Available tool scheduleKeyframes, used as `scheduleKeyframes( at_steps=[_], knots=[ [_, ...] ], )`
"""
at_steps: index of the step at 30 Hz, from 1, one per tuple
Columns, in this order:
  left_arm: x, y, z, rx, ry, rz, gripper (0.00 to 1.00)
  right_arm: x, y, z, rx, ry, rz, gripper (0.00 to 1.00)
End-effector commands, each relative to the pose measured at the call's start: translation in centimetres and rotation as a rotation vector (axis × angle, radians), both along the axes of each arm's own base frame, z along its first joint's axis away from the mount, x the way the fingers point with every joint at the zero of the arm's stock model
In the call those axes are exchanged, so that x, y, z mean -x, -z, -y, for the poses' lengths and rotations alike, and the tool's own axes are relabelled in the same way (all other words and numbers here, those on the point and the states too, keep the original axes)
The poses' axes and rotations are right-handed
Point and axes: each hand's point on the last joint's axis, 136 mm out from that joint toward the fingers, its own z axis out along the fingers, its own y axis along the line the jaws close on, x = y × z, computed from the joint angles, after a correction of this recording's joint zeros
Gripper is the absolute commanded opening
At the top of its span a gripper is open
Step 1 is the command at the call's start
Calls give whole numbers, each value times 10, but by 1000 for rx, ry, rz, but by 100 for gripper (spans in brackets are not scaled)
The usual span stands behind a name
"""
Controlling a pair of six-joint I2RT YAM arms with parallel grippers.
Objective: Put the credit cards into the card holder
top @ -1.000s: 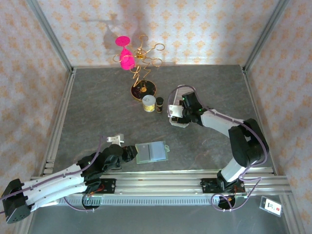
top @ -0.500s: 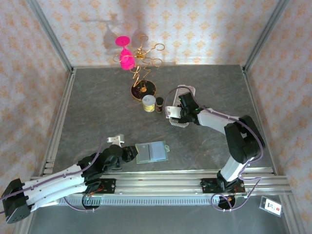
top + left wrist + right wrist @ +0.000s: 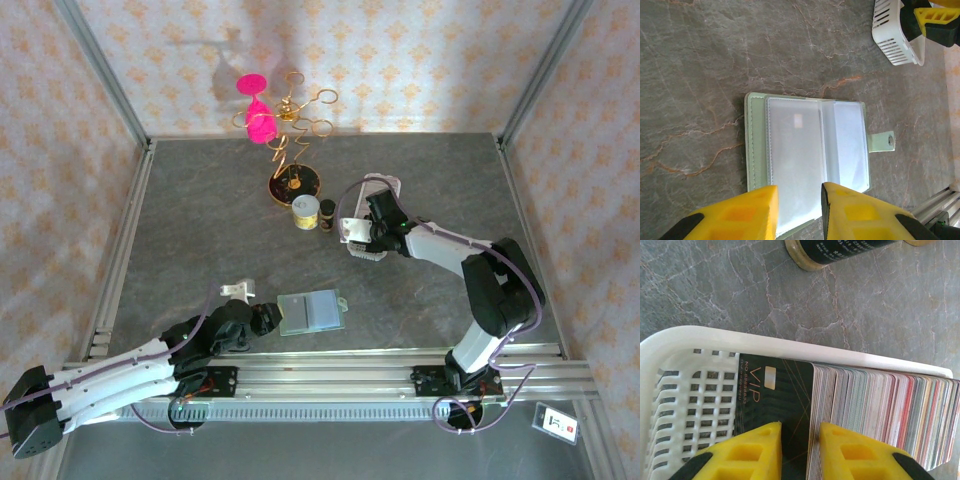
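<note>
The card holder (image 3: 312,311) (image 3: 810,150) lies open and flat on the table, sage green with clear pockets and its snap tab pointing away from my left arm. My left gripper (image 3: 267,318) (image 3: 799,210) stands a little open at its near edge, fingertips over the pocket page, pinching nothing that I can see. The credit cards (image 3: 880,405) stand as a packed row in a white basket (image 3: 386,184) (image 3: 790,347). My right gripper (image 3: 367,238) (image 3: 800,447) reaches into the basket, closing round the front black VIP card (image 3: 780,390) and a few pale cards behind it.
A gold wire stand (image 3: 290,140) with pink pieces rises at the back. A yellow-and-white jar (image 3: 306,212) and a small dark bottle (image 3: 327,213) (image 3: 840,250) stand just left of the basket. Metal rails run along the near and left edges.
My right gripper is still over the basket and its jaws have closed in on the front cards. The left arm and the card holder stay put.
</note>
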Motion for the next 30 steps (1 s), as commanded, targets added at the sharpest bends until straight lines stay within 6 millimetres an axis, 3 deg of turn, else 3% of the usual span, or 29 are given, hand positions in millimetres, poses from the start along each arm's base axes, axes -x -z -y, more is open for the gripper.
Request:
scheduleKeyframes(
  at_steps=[1,30],
  knots=[
    [1,-2,4,28,5,3,30,-11,-24,6,5,36,72,24],
    [0,-2,16,40,43,-5,29,-6,-49,6,-33,25,79,5]
  ],
)
